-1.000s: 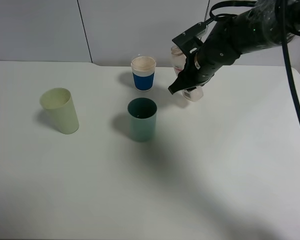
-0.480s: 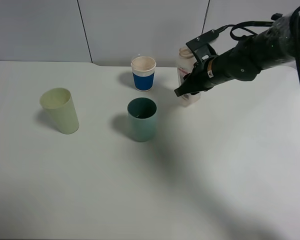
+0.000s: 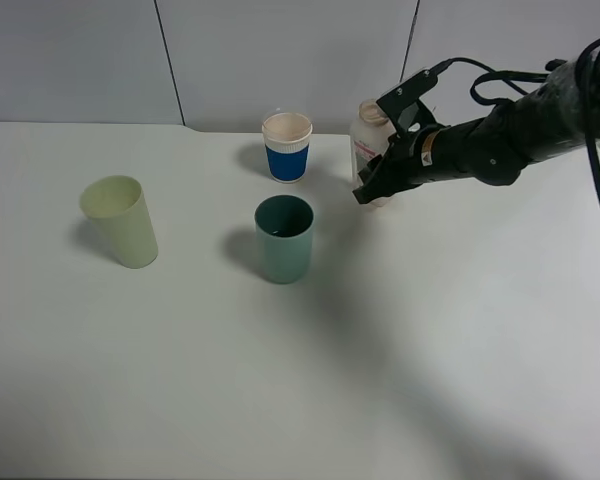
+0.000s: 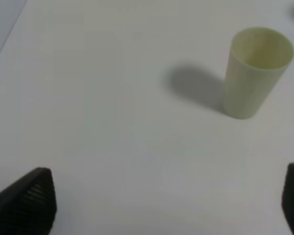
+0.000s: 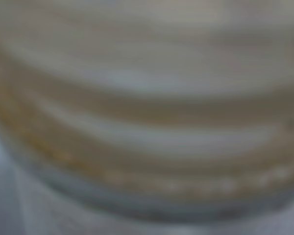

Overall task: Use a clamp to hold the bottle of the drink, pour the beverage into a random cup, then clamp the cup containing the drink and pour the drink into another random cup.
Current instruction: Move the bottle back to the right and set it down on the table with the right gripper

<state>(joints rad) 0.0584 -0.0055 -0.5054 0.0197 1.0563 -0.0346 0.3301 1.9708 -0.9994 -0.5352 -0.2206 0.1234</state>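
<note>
Holding bottle (image 3: 368, 140) upright on table (image 3: 430, 330), 1 o'clock of teal cup (image 3: 284, 238) | right gripper (image 3: 365, 190) closed on it | left gripper (image 4: 164, 203) wide open, empty | first pour unconfirmed; pour into yellow cup (image 3: 120, 220) judged pending

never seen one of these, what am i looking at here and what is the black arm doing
This is a two-armed robot at a white table. The wide picture comes from a camera mounted high; the other two come from cameras on its wrists. On the table are a teal-green cup, a pale yellow-green cup, a blue-sleeved paper cup and a clear bottle. The right gripper is closed on the upright bottle. The left gripper is open and empty, facing the pale yellow-green cup. The right wrist picture is too blurred to read.
</note>
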